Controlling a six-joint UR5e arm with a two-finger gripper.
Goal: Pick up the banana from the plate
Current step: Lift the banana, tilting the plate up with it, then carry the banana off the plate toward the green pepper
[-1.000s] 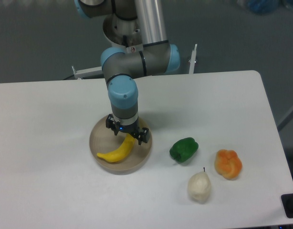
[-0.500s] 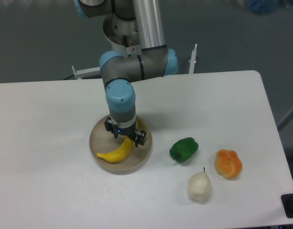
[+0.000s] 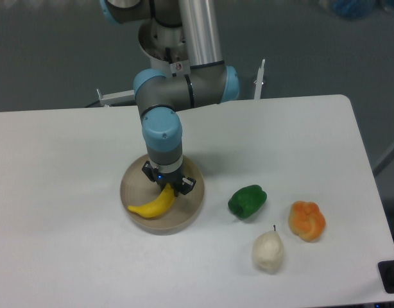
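Note:
The bright yellow banana (image 3: 152,203) lies on the round beige plate (image 3: 190,208) at the middle left of the table. My gripper (image 3: 169,187) points straight down over the plate. Its two fingers stand on either side of the banana's upper right end and look closed on it. The banana's lower left end still rests on the plate. The arm's blue wrist hides the far part of the plate.
A green pepper (image 3: 247,200) lies just right of the plate. A whitish pear (image 3: 267,251) and an orange fruit (image 3: 307,220) lie further right, toward the front. The table's right edge runs near the orange fruit.
My gripper has lowered slightly and its fingers have drawn together on the banana's end. The banana has shifted a little left on the plate.

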